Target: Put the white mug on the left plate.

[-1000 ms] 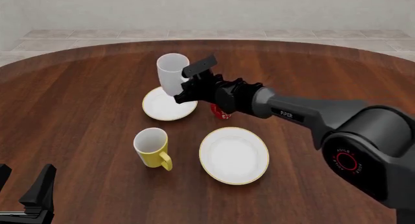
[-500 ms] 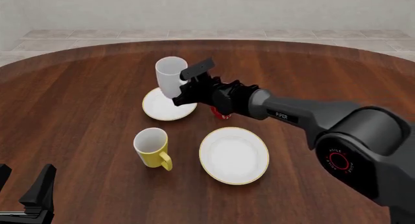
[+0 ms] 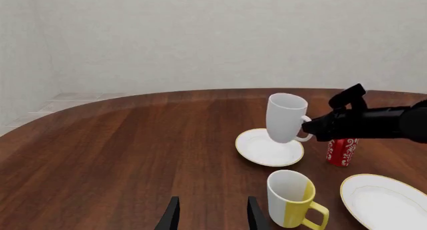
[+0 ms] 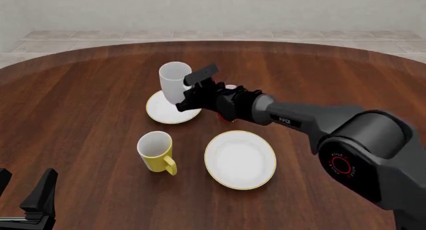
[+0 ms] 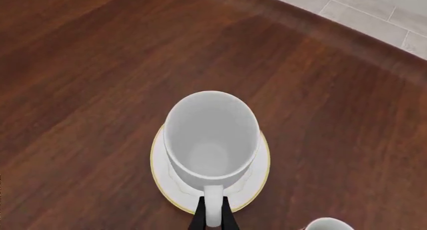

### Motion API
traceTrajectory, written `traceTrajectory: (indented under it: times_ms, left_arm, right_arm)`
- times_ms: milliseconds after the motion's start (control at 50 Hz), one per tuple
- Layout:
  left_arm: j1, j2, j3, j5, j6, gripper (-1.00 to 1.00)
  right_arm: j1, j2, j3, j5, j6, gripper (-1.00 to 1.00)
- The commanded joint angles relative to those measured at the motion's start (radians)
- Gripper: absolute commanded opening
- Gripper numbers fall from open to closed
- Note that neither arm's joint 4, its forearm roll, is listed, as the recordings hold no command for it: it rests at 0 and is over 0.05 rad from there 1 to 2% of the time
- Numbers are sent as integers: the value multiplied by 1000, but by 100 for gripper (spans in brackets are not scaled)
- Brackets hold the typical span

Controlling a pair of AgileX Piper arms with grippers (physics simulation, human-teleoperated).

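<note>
Pale plain walls and a light tiled floor stand behind a big rounded counter of dark, glossy wood with a streaked grain.

Across it from the right reaches the right arm, matte dark grey with smooth rounded joints. Its gripper has slim black fingers pinching the loop handle of the white mug. This mug is tall, plain and smooth like glazed ceramic, slightly tapered toward its base and empty inside. It is tilted a little and hangs over the left plate; whether its base touches the plate I cannot tell.

Nearer the arms lies the larger plate, round, shallow, white with a thin gold rim, and bare. The left plate is the same make but smaller, a white disc edged in gold, with nothing resting flat in it besides the mug above.

Left of the larger plate stands a yellow mug, upright, cylindrical, glossy, white on the inside, empty, its handle turned toward the arms.

A red drink can with white swirls stands just beside the smaller plate, largely hidden behind the right arm in the front view.

Low at the near left corner sits the left gripper, 2 flat black fingers spread apart with nothing between them, well apart from all the crockery.
</note>
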Motion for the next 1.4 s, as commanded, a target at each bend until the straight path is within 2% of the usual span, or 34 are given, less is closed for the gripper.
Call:
traceTrajectory:
  times_ms: [20,1400]
  left_arm:
    - [0,0,0,0,0,100]
    - [0,0,0,0,0,100]
  right_arm:
    - [3,3,0,-8,11,-100]
    - [8,91,-54,-8,38,-100]
